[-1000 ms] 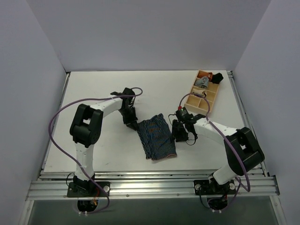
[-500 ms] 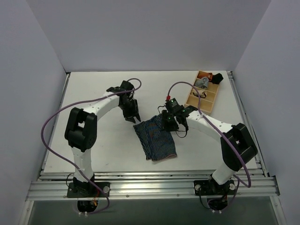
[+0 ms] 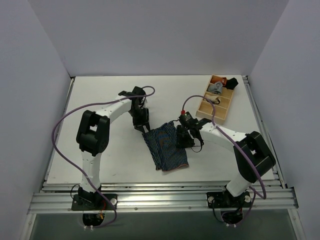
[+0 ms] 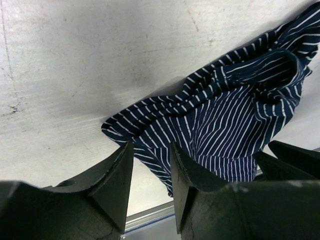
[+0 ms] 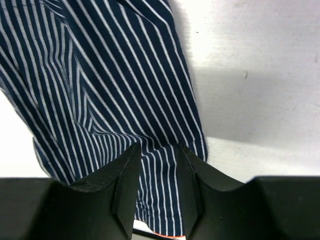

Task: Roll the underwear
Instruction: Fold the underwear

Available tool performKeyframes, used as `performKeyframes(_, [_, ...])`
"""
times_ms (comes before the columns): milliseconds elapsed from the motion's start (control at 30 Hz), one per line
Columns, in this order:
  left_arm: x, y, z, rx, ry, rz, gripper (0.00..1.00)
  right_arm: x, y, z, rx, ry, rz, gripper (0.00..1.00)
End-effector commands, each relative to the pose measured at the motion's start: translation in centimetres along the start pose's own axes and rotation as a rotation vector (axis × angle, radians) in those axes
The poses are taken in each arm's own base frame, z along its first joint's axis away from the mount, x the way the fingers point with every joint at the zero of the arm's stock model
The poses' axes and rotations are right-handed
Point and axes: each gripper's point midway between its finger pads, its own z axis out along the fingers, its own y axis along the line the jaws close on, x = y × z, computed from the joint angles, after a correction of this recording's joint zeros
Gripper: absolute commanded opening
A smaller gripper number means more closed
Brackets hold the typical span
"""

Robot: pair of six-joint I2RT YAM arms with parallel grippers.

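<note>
One crumpled navy underwear (image 3: 166,146), fine white pinstripes.

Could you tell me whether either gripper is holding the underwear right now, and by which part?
Nothing looks held. The left gripper straddles a corner of the underwear and the right gripper its side edge, both with jaws apart.

We see the underwear (image 3: 166,146) lying unrolled on the white table (image 3: 100,100). It is dark navy cloth with fine light pinstripes, spread mostly flat and slightly askew. Its far edge is rumpled into loose folds, and a reddish sliver edges the near side.
</note>
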Motion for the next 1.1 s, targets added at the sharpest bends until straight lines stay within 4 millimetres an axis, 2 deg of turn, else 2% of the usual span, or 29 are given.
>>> performKeyframes(0, [0.5, -0.2, -0.3, -0.005, 0.015, 0.031, 0.43, 0.2, -0.6, -0.5, 0.011, -0.013, 0.018, 0.31])
performKeyframes(167, [0.6, -0.7, 0.6, 0.030, 0.020, 0.025, 0.41, 0.8, -1.1, 0.1, 0.017, 0.001, 0.021, 0.31])
performKeyframes(233, [0.5, -0.6, 0.8, 0.029, 0.020, 0.021, 0.31, 1.0, -1.3, 0.2, 0.020, 0.006, 0.018, 0.31])
performKeyframes(267, [0.5, -0.6, 0.8, 0.028, 0.019, 0.020, 0.21, 1.2, -1.5, 0.4, 0.027, 0.012, 0.017, 0.31])
performKeyframes(367, [0.4, -0.6, 0.9, 0.028, 0.018, 0.022, 0.08, 1.5, -1.9, 0.7, 0.034, 0.020, 0.022, 0.31])
performKeyframes(433, [0.3, -0.5, 0.8, 0.023, 0.022, 0.023, 0.03, 1.7, -2.2, 0.8, 0.037, 0.024, 0.022, 0.31])
performKeyframes(633, [0.0, 0.1, 0.1, -0.013, -0.001, 0.019, 0.02, 2.3, -2.6, 1.0, 0.039, 0.034, 0.022, 0.31])
performKeyframes(667, [0.1, 0.4, 0.0, -0.035, 0.002, 0.006, 0.06, 2.4, -2.6, 1.0, 0.039, 0.036, 0.021, 0.31])
performKeyframes(700, [-0.1, 0.8, -0.2, -0.060, -0.013, 0.003, 0.14, 2.5, -2.6, 1.0, 0.039, 0.037, 0.021, 0.31])
performKeyframes(733, [-0.1, 0.9, -0.2, -0.069, -0.014, -0.001, 0.28, 2.4, -2.6, 1.0, 0.038, 0.035, 0.021, 0.31])
performKeyframes(767, [-0.2, 0.9, -0.1, -0.068, -0.019, -0.004, 0.32, 2.4, -2.5, 1.1, 0.036, 0.036, 0.021, 0.31])
performKeyframes(933, [0.0, 0.8, 0.9, -0.057, -0.004, -0.019, 0.44, 2.2, -2.4, 0.9, 0.035, 0.033, 0.017, 0.31])
performKeyframes(1067, [-0.2, 0.4, 1.6, -0.036, -0.002, -0.026, 0.45, 1.9, -2.3, 0.8, 0.032, 0.028, 0.017, 0.31])
